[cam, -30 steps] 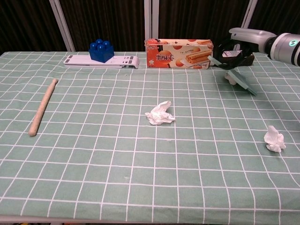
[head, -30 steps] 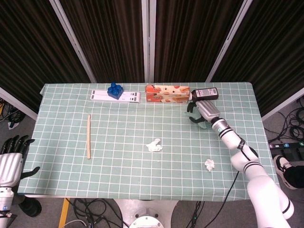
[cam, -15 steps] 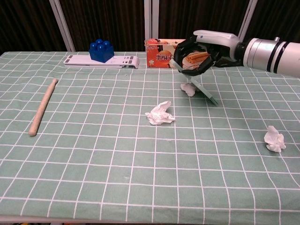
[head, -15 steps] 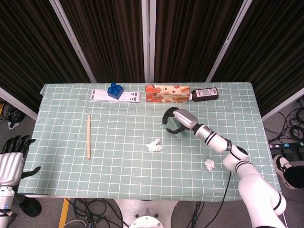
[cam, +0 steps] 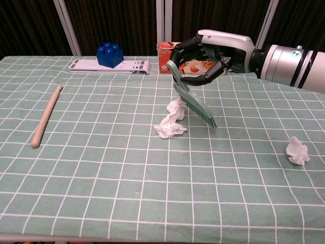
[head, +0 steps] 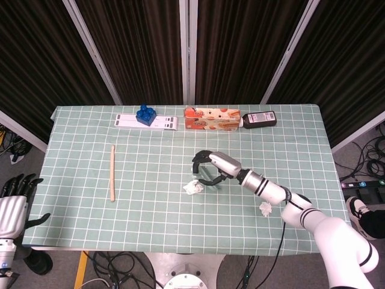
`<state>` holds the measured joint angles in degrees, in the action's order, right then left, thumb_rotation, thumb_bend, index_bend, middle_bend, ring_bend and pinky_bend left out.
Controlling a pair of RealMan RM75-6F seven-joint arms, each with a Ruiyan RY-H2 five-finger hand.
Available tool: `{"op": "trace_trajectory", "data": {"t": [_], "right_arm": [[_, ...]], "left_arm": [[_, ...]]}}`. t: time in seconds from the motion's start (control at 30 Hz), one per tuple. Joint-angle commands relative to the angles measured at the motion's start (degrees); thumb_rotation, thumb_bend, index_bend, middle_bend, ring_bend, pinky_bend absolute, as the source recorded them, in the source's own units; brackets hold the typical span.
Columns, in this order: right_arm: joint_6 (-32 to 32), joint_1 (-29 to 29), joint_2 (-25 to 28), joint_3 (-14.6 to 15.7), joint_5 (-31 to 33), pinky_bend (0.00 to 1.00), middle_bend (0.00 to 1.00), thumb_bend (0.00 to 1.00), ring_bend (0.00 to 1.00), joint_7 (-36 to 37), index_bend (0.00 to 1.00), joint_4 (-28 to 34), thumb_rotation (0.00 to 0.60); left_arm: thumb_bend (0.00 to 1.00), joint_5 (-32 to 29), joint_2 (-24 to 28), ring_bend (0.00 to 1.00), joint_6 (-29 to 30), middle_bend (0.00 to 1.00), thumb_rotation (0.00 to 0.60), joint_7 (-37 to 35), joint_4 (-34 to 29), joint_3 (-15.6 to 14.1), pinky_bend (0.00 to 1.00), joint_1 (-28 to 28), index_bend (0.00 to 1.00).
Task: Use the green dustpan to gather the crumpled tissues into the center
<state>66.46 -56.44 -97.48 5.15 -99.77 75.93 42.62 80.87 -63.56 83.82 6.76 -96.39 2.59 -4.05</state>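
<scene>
My right hand point(head: 214, 165) point(cam: 209, 52) grips the green dustpan point(cam: 195, 101) point(head: 210, 179) by its top, blade tilted down onto the cloth near the table's middle. A small crumpled tissue point(cam: 176, 107) lies against the blade's left face, touching a larger crumpled tissue point(cam: 170, 129) point(head: 192, 187) just in front of it. Another crumpled tissue point(cam: 297, 151) point(head: 266, 208) lies alone towards the right front. My left hand point(head: 13, 206) hangs open off the table's lower left corner, holding nothing.
A wooden stick point(head: 112, 173) point(cam: 45, 116) lies on the left. Along the back edge stand a white strip point(head: 147, 122) with a blue block point(cam: 109, 54) on it, a biscuit box point(head: 212, 118) and a dark bottle point(head: 260, 119).
My right hand swept the dustpan from the back right towards the centre, pushing the small tissue along until it met the larger tissue. The left hand stayed put.
</scene>
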Motion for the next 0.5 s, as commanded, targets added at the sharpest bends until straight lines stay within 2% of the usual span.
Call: {"op": "trace_trajectory", "data": {"t": [0.03,0.17,0.2,0.33,0.5], "right_arm": [[2.74,2.70,5.50,-1.68,2.76,0.16,0.54,0.38,0.23,-2.63,0.64,7.98,0.600],[3.86,6.59,12.04,-2.96,6.61,0.16,0.54,0.40,0.23,-9.94,0.64,18.75,0.600],[3.83,8.09,14.55,-2.79,7.84,0.16,0.54,0.40,0.23,-12.26,0.64,23.02,0.600],[5.33,14.49,22.58,-0.54,11.39,0.16,0.54,0.41,0.23,-21.48,0.64,36.52,0.600],[7.77,22.19,28.85,1.61,16.66,0.16,0.54,0.41,0.23,-30.49,0.64,49.51,0.600]], "left_arm": [[0.00,0.49,-0.08,0.06,0.14,0.11,0.600,-0.92,0.70,-0.14,0.10,0.09,0.19],[0.00,1.04,-0.12,0.06,0.21,0.11,0.600,-2.21,1.64,-0.20,0.10,0.09,0.19],[0.00,1.16,-0.15,0.06,0.17,0.11,0.600,-2.60,1.95,-0.21,0.10,0.07,0.19],[0.00,1.36,-0.37,0.06,-0.20,0.11,0.600,-3.88,2.92,-0.28,0.10,-0.06,0.19],[0.00,1.81,-0.70,0.06,-1.00,0.11,0.600,-5.18,4.07,-0.30,0.10,-0.59,0.19]]}}
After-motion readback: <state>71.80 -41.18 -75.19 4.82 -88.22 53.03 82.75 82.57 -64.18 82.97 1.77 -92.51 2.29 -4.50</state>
